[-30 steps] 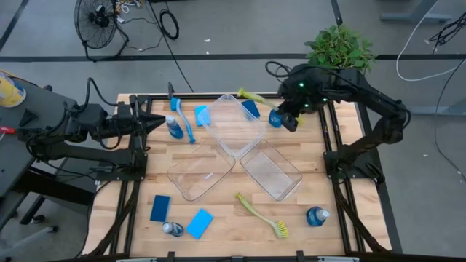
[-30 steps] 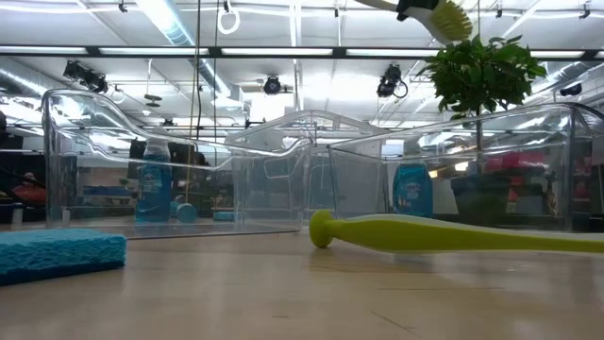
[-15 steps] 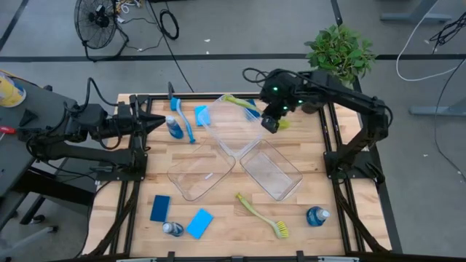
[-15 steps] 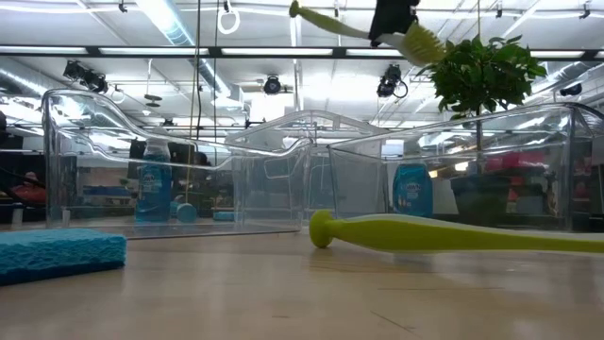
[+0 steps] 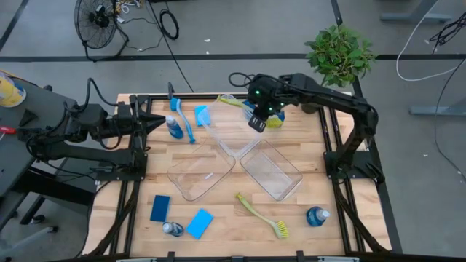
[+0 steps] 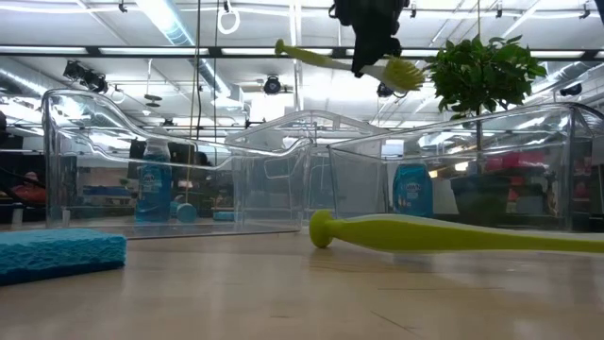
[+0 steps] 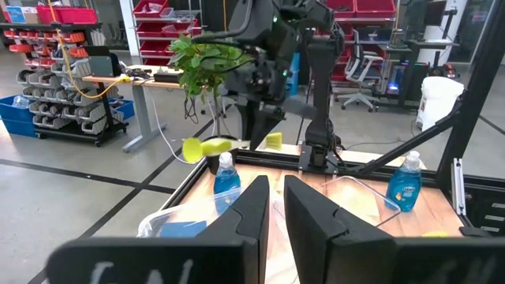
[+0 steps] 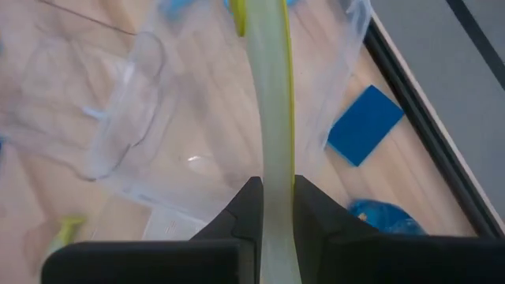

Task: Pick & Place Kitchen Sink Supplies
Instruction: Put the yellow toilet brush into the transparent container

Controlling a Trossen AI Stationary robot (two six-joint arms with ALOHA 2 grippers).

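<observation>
My right gripper point(image 5: 256, 118) pinches a yellow-green dish brush point(image 5: 244, 106) near its head, airborne over the clear bin point(image 5: 218, 138) at upper centre. Left gripper point(image 5: 159, 122) parked mid-left, fingers nearly together, holding nothing.

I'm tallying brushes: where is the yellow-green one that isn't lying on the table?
Held aloft in the right gripper, the yellow-green brush hangs over the far clear bin, near the potted plant.

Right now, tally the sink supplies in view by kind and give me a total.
bottles of blue liquid: 4
sponges: 4
dish brushes: 3
Total: 11
</observation>
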